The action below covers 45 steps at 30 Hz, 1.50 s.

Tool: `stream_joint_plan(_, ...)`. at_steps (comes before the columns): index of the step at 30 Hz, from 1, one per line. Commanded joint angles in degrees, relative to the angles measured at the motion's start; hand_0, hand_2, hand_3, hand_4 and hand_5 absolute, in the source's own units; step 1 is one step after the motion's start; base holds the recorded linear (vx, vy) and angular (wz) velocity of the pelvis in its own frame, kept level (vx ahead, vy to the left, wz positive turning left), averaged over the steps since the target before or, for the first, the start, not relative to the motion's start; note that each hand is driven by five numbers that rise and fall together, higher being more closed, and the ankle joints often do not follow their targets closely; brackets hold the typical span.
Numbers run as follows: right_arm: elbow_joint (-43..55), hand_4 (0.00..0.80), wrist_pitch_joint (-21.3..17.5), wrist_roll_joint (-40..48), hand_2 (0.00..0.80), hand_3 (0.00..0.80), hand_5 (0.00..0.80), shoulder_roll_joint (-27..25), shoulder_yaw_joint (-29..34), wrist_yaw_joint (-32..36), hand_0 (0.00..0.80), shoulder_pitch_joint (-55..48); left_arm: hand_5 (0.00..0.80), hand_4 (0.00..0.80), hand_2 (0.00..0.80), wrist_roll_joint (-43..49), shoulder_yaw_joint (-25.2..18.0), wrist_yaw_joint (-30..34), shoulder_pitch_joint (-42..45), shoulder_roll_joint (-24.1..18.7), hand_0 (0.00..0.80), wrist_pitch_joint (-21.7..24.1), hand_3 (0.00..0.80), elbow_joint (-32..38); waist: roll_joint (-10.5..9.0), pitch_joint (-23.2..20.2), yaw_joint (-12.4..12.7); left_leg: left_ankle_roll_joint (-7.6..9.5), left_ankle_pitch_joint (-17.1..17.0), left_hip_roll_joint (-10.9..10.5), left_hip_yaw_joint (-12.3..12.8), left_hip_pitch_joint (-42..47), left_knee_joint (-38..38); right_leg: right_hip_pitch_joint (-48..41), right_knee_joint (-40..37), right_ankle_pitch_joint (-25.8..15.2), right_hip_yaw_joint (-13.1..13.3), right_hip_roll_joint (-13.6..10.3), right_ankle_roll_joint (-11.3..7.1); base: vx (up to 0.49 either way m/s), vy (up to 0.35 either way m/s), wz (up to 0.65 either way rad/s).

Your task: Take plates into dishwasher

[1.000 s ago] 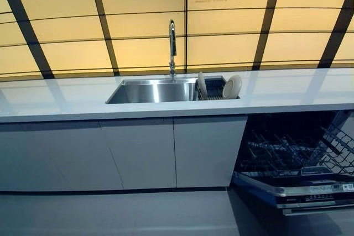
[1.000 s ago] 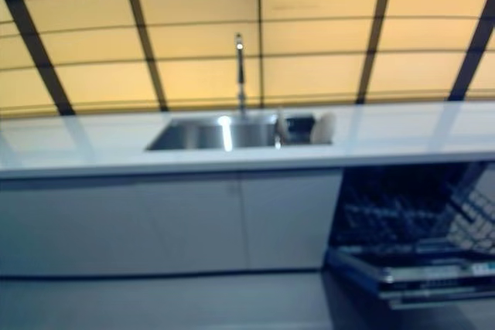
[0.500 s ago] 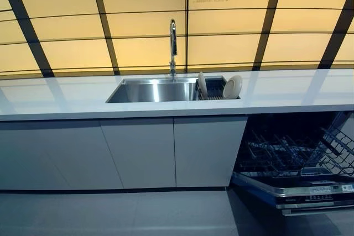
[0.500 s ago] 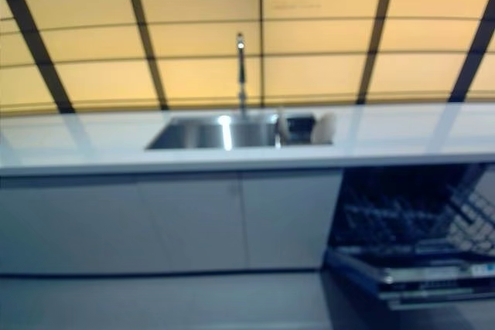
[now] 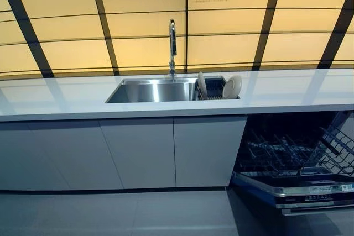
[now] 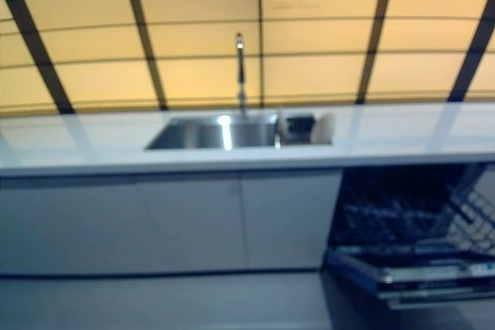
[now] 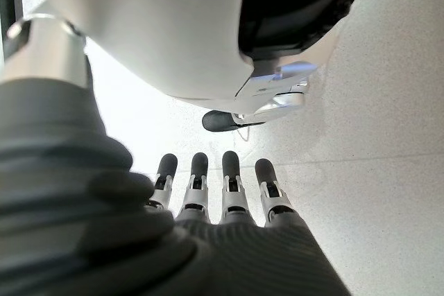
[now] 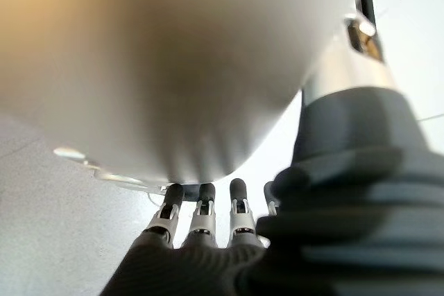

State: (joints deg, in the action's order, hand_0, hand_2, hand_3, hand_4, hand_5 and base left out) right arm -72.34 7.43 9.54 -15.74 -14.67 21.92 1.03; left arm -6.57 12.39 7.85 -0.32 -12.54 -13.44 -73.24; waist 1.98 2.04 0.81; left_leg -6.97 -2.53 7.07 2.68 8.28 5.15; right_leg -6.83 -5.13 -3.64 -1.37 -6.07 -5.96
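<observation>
Two white plates stand on edge in a dark dish rack (image 5: pixel 213 89) at the right end of the steel sink (image 5: pixel 152 90): one plate (image 5: pixel 232 87) leans at the rack's right, one plate (image 5: pixel 202 84) stands at its left. The dishwasher (image 5: pixel 296 161) under the counter at the right is open, its wire rack (image 5: pixel 298 150) pulled out over the lowered door. My left hand (image 7: pixel 215 192) and right hand (image 8: pixel 201 223) show only in their wrist views, hanging at my sides over the floor, fingers straight and empty. Neither hand is near the plates.
A long white counter (image 5: pixel 66 100) runs across the view, with a tall faucet (image 5: pixel 172 45) behind the sink and a yellow panelled wall behind. White cabinet doors (image 5: pixel 138 150) stand below the counter. Grey floor lies in front.
</observation>
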Motion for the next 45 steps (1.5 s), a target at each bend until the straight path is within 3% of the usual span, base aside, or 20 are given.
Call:
stream_joint_plan(1,5.31,0.000,-6.94,-2.10,0.000,0.000,0.000,0.63,-5.00,13.53,0.000,4.42,0.000,0.000,0.000,4.48,2.37,2.37,-2.56,-1.22,0.000,-2.50,0.000,-1.51,-3.21,3.42,0.55,5.12,2.47,-4.55,-4.02,0.77,-1.63,-1.87,1.34,1.68,-2.64,1.64,1.84,-0.006,-0.067,0.05)
stream_joint_plan(5,23.86,0.000,-2.49,0.93,0.000,0.000,0.000,-4.15,-6.39,21.10,0.000,5.40,0.000,0.000,0.000,5.20,2.80,3.14,-0.80,-3.91,0.000,-2.46,0.000,0.69,-3.95,3.46,0.76,5.12,2.19,-4.44,-4.66,0.38,-1.32,-1.33,1.97,1.95,-2.88,1.69,1.81,-0.016,-0.085,0.07)
stream_joint_plan(6,33.82,0.000,-1.63,2.71,0.000,0.000,0.000,-6.72,-7.24,23.33,0.000,5.10,0.000,0.000,0.000,5.31,2.38,2.59,0.35,-4.92,0.000,-1.42,0.000,1.69,-4.29,3.44,0.49,5.19,2.24,-4.45,-4.73,0.26,-1.41,-0.83,2.60,2.22,-2.53,1.79,1.89,-0.011,-0.082,0.00)
stream_joint_plan(9,50.15,0.000,2.22,8.05,0.000,0.000,0.000,-11.61,-7.56,23.41,0.000,5.26,0.000,0.000,0.000,5.06,2.28,2.51,1.55,-6.13,0.000,-0.64,0.000,2.93,-4.64,3.54,-0.07,5.27,2.61,-4.35,-4.63,-0.11,-2.40,-0.13,3.70,2.73,-1.89,1.92,2.18,0.004,-0.089,0.00)
stream_joint_plan(12,62.06,0.000,2.60,12.12,0.000,0.000,0.000,-15.35,-5.12,23.16,0.000,6.78,0.000,0.000,0.000,2.91,1.69,-0.38,2.23,-6.40,0.000,0.17,0.000,3.32,-5.10,3.85,-0.66,5.13,4.36,-3.92,-4.22,-1.29,-6.86,0.80,5.29,3.43,-0.96,2.27,3.02,0.043,-0.093,-0.01)
stream_joint_plan(14,66.41,0.000,2.60,12.65,0.000,0.000,0.000,-16.88,-3.10,21.53,0.000,8.39,0.000,0.000,0.000,2.26,0.03,-2.09,2.58,-6.33,0.000,0.67,0.000,3.92,-6.06,4.58,-0.64,4.72,5.55,-3.45,-3.95,-4.17,-15.52,1.33,6.44,3.67,-0.68,1.90,4.06,0.063,-0.113,-0.07)
stream_joint_plan(15,68.73,0.000,2.80,13.86,0.000,0.000,0.000,-17.90,-1.19,20.54,0.000,9.92,0.000,0.000,0.000,1.98,-1.32,-2.52,3.21,-6.28,0.000,1.12,0.000,5.02,-6.73,6.07,0.28,4.47,1.82,-4.86,-5.74,-11.05,-27.70,1.61,7.52,3.66,-0.39,2.05,5.42,0.078,-0.126,-0.19)
stream_joint_plan(17,69.97,0.000,3.81,15.55,0.000,0.000,0.000,-17.90,0.92,19.93,0.000,11.14,0.000,0.000,0.000,1.25,-2.62,-2.20,3.65,-6.27,0.000,0.14,0.000,6.34,-6.75,7.48,1.26,4.41,-2.39,-6.02,-5.62,-17.49,-34.69,1.36,8.49,3.55,0.41,2.53,6.49,0.130,-0.065,-0.28)
stream_joint_plan(18,69.07,0.000,3.01,15.51,0.000,0.000,0.000,-17.16,2.08,18.00,0.000,12.60,0.000,0.000,0.000,0.79,-3.29,-2.06,3.87,-6.34,0.000,-1.08,0.000,6.80,-5.81,8.44,2.58,4.42,-3.98,-7.70,-5.89,-19.57,-31.79,0.25,8.64,3.92,1.64,3.59,6.27,0.235,0.056,-0.18)
stream_joint_plan(19,67.79,0.000,1.86,15.42,0.000,0.000,0.000,-16.82,2.18,16.49,0.000,14.47,0.000,0.000,0.000,0.48,-3.35,-2.50,4.09,-6.16,0.000,-0.67,0.000,6.42,-4.90,8.93,3.55,3.96,-5.39,-7.66,-5.41,-19.68,-26.74,-1.06,8.33,4.44,2.39,4.41,5.90,0.301,0.098,-0.17)
stream_joint_plan(20,67.01,0.000,2.03,16.13,0.000,0.000,0.000,-16.79,2.08,15.54,0.000,16.07,0.000,0.000,0.000,0.04,-3.23,-2.92,4.29,-6.21,0.000,-0.27,0.000,6.11,-4.11,8.91,4.09,3.57,-6.68,-6.68,-4.97,-19.92,-22.42,-1.79,8.01,4.78,2.56,5.03,5.71,0.430,0.146,-0.39)
stream_joint_plan(21,65.88,0.000,1.50,17.54,0.000,0.000,0.000,-16.71,1.89,13.67,0.000,18.83,0.000,0.000,0.000,-0.05,-3.08,-2.72,4.36,-6.46,0.000,0.54,0.000,5.21,-2.66,9.10,5.20,2.29,-11.22,-4.59,-3.67,-20.06,-12.70,-4.07,7.23,5.76,2.82,6.21,5.57,0.436,0.143,-0.50)
stream_joint_plan(24,66.05,0.000,3.16,21.28,0.000,0.000,0.000,-19.10,1.58,11.95,0.000,23.57,0.000,0.000,0.000,-0.23,-3.27,-2.12,4.67,-6.75,0.000,2.23,0.000,3.51,-2.52,8.80,7.85,0.63,-16.88,-5.40,-4.43,-23.46,-4.23,-8.69,5.06,6.58,5.58,6.98,5.65,0.427,0.114,-0.99)
stream_joint_plan(27,64.84,0.000,3.95,25.35,0.000,0.000,0.000,-21.37,0.57,12.61,0.000,28.04,0.000,0.000,0.000,-2.91,-4.07,-2.54,5.08,-6.57,0.000,2.55,0.000,2.73,-3.36,7.90,9.21,1.97,-13.50,-6.71,-4.46,-23.46,-3.88,-10.22,5.21,8.53,7.04,5.57,5.20,0.354,0.136,0.11)
stream_joint_plan(30,63.34,0.000,4.15,29.25,0.000,0.000,0.000,-20.52,1.14,12.12,0.000,29.12,0.000,0.000,0.000,-2.22,-4.41,-2.61,4.43,-7.72,0.000,3.14,0.000,1.43,-4.54,6.25,10.05,4.07,-9.15,-6.51,-4.23,-22.46,-7.66,-11.93,6.93,10.92,4.90,1.82,3.32,0.278,0.077,-0.05)
stream_joint_plan(31,63.10,0.000,4.17,30.48,0.000,0.000,0.000,-20.44,1.70,11.86,0.000,28.93,0.000,0.000,0.000,-1.35,-4.54,-2.81,4.16,-8.39,0.000,3.28,0.000,1.63,-5.37,5.24,10.51,4.75,-7.75,-6.37,-3.26,-22.22,-8.78,-12.82,7.30,11.20,2.68,-0.08,1.99,0.279,0.043,0.32)
stream_joint_plan(35,60.67,0.000,4.11,32.47,0.000,0.000,0.000,-20.64,3.28,12.79,0.000,29.96,0.000,0.000,0.000,1.20,-3.74,-1.92,2.69,-9.57,0.000,4.43,0.000,0.68,-6.59,2.65,10.53,5.67,-6.22,-6.62,-2.92,-20.66,-9.69,-10.96,9.62,7.51,-1.13,-3.82,-0.63,0.267,0.080,-0.07)
stream_joint_plan(40,59.44,0.000,4.34,32.70,0.000,0.000,0.000,-21.44,4.36,13.15,0.000,32.19,0.000,0.000,0.000,1.65,-2.81,-1.33,1.44,-10.19,0.000,3.38,0.000,0.75,-7.51,0.45,11.01,6.83,-3.93,-8.12,-3.62,-22.00,-12.47,-11.13,11.11,5.30,-0.98,-5.98,-1.31,0.199,0.094,0.08)
stream_joint_plan(42,58.71,0.000,3.53,33.91,0.000,0.000,0.000,-22.16,5.58,11.54,0.000,32.65,0.000,0.000,0.000,3.39,-1.81,-0.63,0.15,-10.66,0.000,3.00,0.000,0.33,-8.39,-0.74,11.52,8.34,-2.12,-9.73,-3.61,-23.53,-14.95,-10.58,18.98,-3.56,0.00,-9.34,-2.02,0.189,0.101,-0.09)
stream_joint_plan(45,58.35,0.000,1.79,35.70,0.000,0.000,0.000,-21.75,6.23,8.65,0.000,32.46,0.000,0.000,0.000,4.39,-1.06,-0.53,-0.16,-10.93,0.000,3.89,0.000,-1.07,-7.57,-0.64,10.90,9.44,-0.86,-10.35,-4.89,-22.24,-15.33,-6.54,28.63,-8.99,2.04,-9.82,-2.21,0.242,0.159,0.06)
